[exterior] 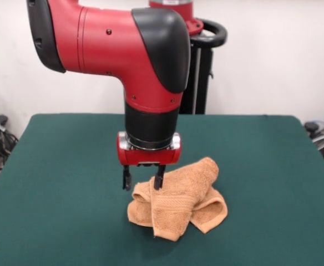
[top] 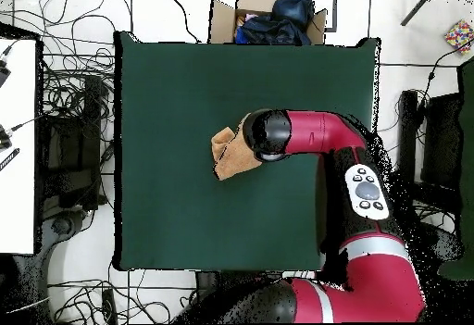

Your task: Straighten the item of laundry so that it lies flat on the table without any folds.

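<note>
The item of laundry (exterior: 178,202) is an orange-tan terry washcloth, crumpled in a folded heap near the middle of the dark green table (exterior: 62,166). My gripper (exterior: 143,182) hangs straight down at the heap's left upper edge. Its two dark fingers stand apart, open. One fingertip (exterior: 160,180) is above the cloth and the other is just clear of it on the left. In the overhead view the cloth (top: 225,153) sticks out to the left from under the arm's wrist (top: 267,136), which hides the gripper above the table (top: 185,81).
The robot's pedestal (exterior: 200,72) stands behind the table's far edge. In the overhead view a cardboard box of dark cloth (top: 270,16) sits beyond the table's top edge. Cables (top: 79,108) and a white desk (top: 17,145) lie to the left.
</note>
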{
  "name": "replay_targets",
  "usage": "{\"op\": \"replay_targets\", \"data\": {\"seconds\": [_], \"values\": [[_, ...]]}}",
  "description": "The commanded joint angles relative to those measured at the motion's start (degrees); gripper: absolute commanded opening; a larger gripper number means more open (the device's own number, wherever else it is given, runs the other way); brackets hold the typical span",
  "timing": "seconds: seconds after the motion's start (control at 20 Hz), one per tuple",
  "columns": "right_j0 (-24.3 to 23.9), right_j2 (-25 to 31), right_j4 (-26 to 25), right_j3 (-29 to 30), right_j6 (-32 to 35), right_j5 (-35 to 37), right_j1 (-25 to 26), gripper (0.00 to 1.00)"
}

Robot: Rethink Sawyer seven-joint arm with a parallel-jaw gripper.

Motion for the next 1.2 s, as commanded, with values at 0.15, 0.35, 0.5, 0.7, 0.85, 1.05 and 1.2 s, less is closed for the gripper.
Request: {"op": "replay_targets", "data": {"seconds": [0.15,0.35,0.5,0.7,0.85,1.05,1.2], "values": [[-0.1,5.6,-0.3,1.0,-4.2,2.1,0.7,1.0],[0.9,5.0,-0.4,0.7,-2.8,2.1,0.8,1.0],[1.5,4.8,-0.4,0.2,-2.2,2.4,0.9,1.0],[1.6,4.9,-0.3,1.1,-1.9,1.8,0.8,1.0],[1.7,4.8,-0.6,1.0,-1.9,1.4,1.0,1.0],[1.1,5.1,-0.5,1.4,-2.4,1.1,0.9,1.0],[1.2,5.1,-0.6,1.7,-2.2,0.4,1.1,1.0]]}}
